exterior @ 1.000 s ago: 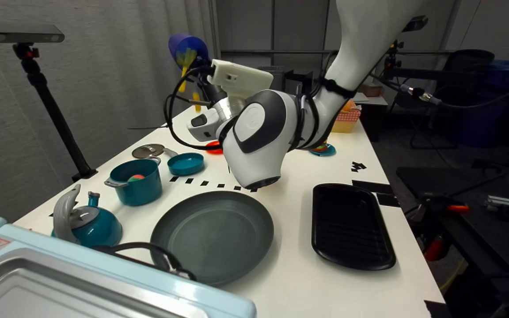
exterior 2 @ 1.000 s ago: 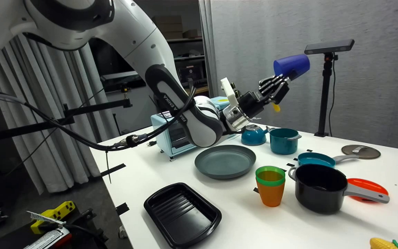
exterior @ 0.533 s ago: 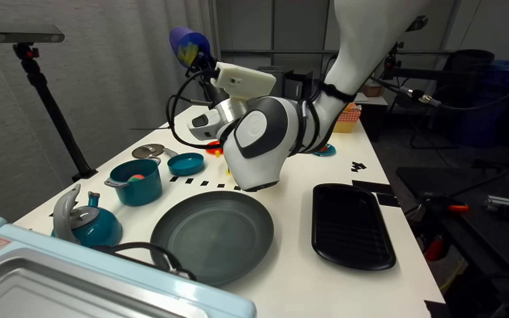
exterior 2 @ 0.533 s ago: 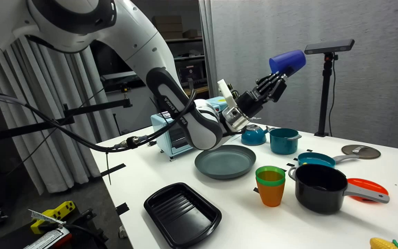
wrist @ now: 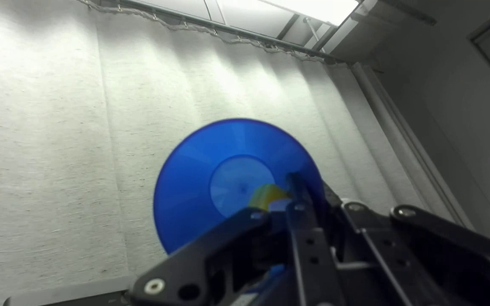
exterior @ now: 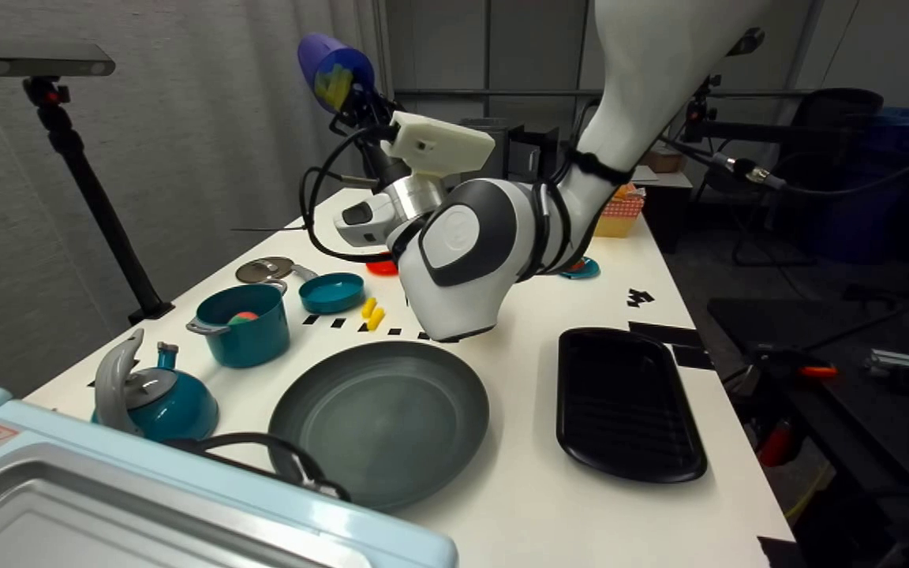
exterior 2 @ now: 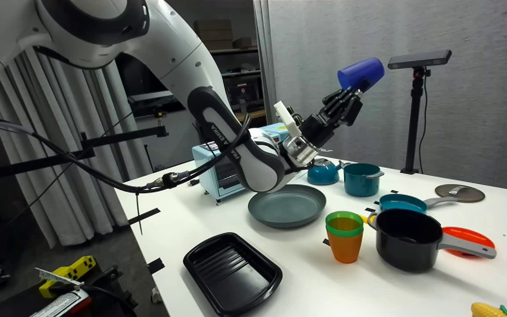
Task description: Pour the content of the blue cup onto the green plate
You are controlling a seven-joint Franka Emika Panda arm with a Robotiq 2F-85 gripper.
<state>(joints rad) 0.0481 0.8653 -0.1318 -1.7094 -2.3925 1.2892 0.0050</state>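
White arm (exterior 2: pixel 183 57), charcoal bands (exterior 2: pixel 104 33), black cables (exterior 2: pixel 229 147), black gripper (exterior 2: pixel 358 97); in the wrist view a silver screw (wrist: pixel 155 286) gleams at seven o'clock.

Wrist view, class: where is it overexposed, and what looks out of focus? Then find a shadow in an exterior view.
Wrist view: ceiling light burnt out to white; gripper dark and softer than the curtain. In an exterior view: the black pot casts a soft shadow on the white table.

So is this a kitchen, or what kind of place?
Probably a robotics lab, not a home kitchen. There's a Franka robot arm, a stereo camera on a black stand, and a white table marked with black tape.
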